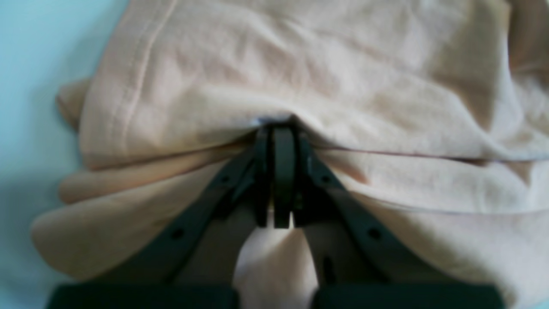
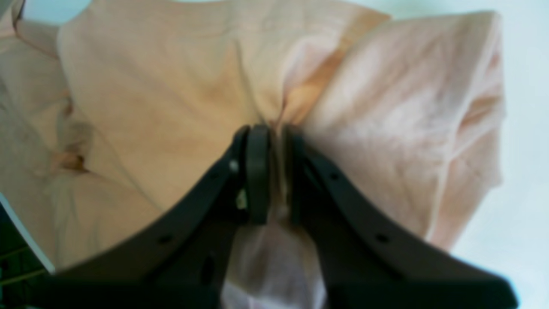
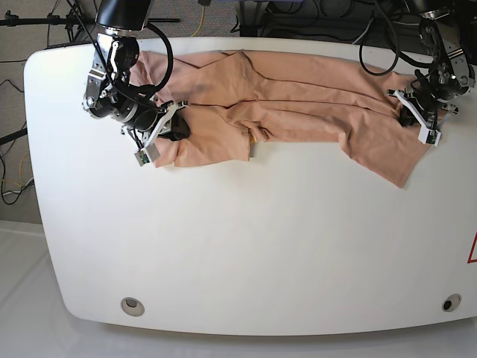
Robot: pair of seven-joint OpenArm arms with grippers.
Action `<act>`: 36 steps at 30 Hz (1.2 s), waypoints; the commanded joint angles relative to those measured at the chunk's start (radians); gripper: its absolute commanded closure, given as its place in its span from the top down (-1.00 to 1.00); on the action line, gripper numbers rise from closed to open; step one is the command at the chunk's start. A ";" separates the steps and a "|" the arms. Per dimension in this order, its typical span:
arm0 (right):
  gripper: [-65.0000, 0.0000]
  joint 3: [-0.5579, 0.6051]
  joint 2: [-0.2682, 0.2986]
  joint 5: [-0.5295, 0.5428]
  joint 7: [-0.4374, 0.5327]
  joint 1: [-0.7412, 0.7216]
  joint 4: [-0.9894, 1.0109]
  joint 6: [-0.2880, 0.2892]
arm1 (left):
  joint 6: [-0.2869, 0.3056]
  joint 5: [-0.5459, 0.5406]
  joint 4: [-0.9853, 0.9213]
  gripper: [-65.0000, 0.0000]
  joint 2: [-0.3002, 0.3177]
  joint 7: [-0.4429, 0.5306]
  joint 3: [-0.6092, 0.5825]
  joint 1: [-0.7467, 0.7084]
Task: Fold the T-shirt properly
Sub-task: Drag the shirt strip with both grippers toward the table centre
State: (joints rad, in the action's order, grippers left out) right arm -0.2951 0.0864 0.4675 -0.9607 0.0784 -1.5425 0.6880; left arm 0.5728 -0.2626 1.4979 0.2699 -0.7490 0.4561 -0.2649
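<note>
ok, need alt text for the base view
A salmon-pink T-shirt lies stretched across the far side of a white table, each end pinched by a robot pincer: the right pincer at the picture's left, the left pincer at its right.

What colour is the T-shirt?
The T-shirt is plain salmon pink, a peachy shade. The base view shows it best.

We see the T-shirt (image 3: 298,97) stretched across the far side of the tabletop (image 3: 246,246). The right gripper (image 3: 173,125) sits at its left end in the base view, the left gripper (image 3: 412,113) at its right end.
</note>
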 commanded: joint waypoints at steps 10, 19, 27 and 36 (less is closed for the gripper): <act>-0.84 -0.003 0.009 0.000 0.067 -0.085 0.121 -0.141 | 0.002 0.070 -0.121 -1.00 -0.013 -0.102 -0.049 0.059; -0.84 -0.003 0.008 -0.089 0.174 -0.124 0.185 -0.153 | -0.003 0.070 -0.179 -1.00 -0.013 -0.037 -0.084 0.069; -0.84 -0.003 0.009 -0.111 0.204 -0.142 0.185 -0.215 | -0.003 0.072 -0.181 -1.00 0.001 -0.008 -0.104 0.092; -0.84 -0.005 0.029 -0.106 0.204 -0.157 0.185 -0.230 | -0.003 0.072 -0.181 -1.00 0.056 -0.008 -0.148 0.132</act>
State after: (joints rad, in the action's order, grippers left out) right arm -0.2981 0.1074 0.3782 -0.7410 -0.0601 -1.3506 0.4679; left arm 0.5804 -0.2844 1.3422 0.3157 -0.6323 0.3244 -0.1181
